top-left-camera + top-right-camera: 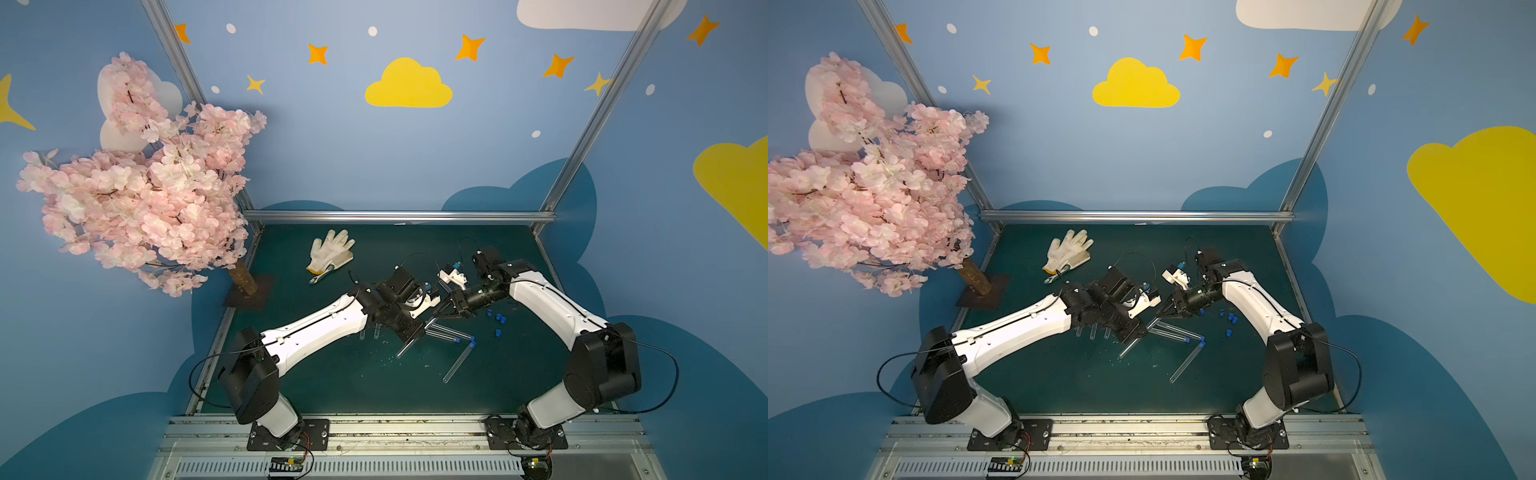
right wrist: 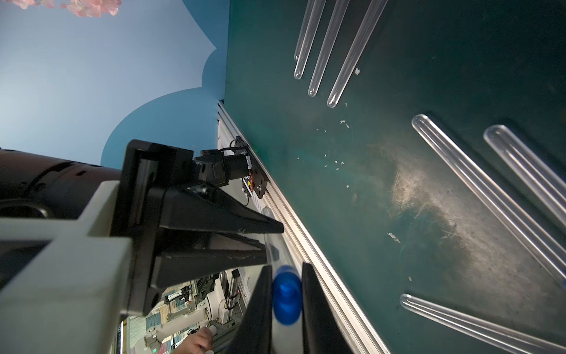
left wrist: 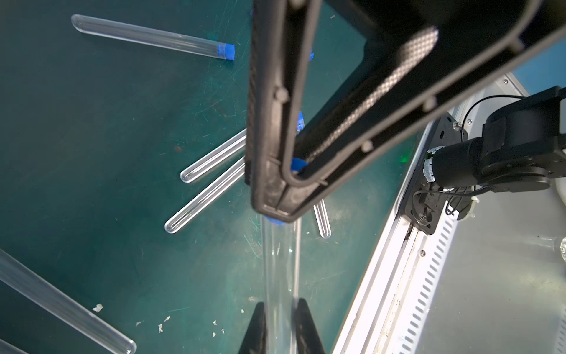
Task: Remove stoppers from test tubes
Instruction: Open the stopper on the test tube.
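Pink blossom tree (image 1: 137, 174) at far left and the white work glove (image 1: 330, 251) at the back of the green mat (image 1: 332, 382): both are well apart from the work and of no concern. Next, a row of clear tubes (image 2: 324, 49) lies side by side under your left forearm. The arm hides their mouths in both top views, so whether they are plugged cannot be told.

Your left gripper (image 3: 281, 306) is pressed onto the body of the held tube (image 3: 280, 269), which is lifted off the mat and slants up toward the other arm. At its mouth sits the blue stopper (image 2: 286, 297), pinched on its sides by the drawn-in fingers of your right gripper (image 2: 287, 269). The plug looks seated, not yet out.

Just below that meeting point, three stoppered tubes (image 1: 446, 332) lie on the mat. Furthest right, the loose stoppers (image 1: 498, 319) are scattered near your right forearm.

Assessment: the tube is likely light, stiff and smooth-walled, so expect it to slip or twist in the jaws under a straight pull. Glass or plastic cannot be told, so treat it as breakable. You are best holding the tube on its body close to the mouth and the plug by its sides, pulling along the tube's line. Side load risks a crack or a dropped tube.
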Robot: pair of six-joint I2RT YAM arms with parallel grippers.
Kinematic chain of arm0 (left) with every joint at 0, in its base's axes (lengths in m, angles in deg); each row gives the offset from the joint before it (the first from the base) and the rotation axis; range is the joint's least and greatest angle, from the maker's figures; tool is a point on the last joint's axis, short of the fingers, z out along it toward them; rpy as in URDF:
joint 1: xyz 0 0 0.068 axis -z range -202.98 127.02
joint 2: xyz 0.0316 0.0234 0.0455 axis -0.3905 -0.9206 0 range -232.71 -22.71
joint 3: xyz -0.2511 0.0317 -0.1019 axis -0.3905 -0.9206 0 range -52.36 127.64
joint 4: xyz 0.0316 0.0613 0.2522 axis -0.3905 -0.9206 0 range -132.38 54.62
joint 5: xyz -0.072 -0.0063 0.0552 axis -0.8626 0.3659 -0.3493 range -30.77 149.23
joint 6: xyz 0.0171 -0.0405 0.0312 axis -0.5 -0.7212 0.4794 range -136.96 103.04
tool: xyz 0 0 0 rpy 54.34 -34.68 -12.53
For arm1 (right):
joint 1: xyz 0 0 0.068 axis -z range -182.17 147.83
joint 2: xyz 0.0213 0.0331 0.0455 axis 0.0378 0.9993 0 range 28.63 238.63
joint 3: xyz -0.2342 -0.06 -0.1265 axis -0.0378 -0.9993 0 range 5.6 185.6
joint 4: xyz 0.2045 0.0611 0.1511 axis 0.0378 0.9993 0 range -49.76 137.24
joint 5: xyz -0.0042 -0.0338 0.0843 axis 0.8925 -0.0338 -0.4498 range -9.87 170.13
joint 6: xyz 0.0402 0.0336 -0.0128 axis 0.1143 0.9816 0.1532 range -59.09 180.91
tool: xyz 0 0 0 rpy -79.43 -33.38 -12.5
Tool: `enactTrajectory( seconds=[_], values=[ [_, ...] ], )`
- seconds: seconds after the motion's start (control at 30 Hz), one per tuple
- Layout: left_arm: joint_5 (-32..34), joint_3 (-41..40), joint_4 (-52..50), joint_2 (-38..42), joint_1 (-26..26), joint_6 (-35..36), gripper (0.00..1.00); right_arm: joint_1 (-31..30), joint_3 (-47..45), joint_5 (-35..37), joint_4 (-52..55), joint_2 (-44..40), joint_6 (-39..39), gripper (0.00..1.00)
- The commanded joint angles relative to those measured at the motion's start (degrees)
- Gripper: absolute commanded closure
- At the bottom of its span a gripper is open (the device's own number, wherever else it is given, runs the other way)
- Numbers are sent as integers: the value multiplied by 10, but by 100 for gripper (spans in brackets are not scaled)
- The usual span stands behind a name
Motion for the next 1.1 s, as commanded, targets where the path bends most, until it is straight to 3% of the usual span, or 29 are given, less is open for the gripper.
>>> enactTrajectory(
  seconds=[0.0, 0.3, 0.53, 1.07],
  values=[
    [32, -21, -74, 8, -7, 0, 97, 12, 25, 32, 35, 5, -27, 100],
    [36, -25, -79, 3, -13, 5, 97, 15, 34, 49, 50, 8, -36, 100],
    [35, -33, -77, 6, -18, 5, 97, 39, 6, -7, -11, -13, 3, 100],
    [31, -31, -80, 4, -20, 12, 97, 53, 9, 8, 7, -10, -6, 100]
  ],
)
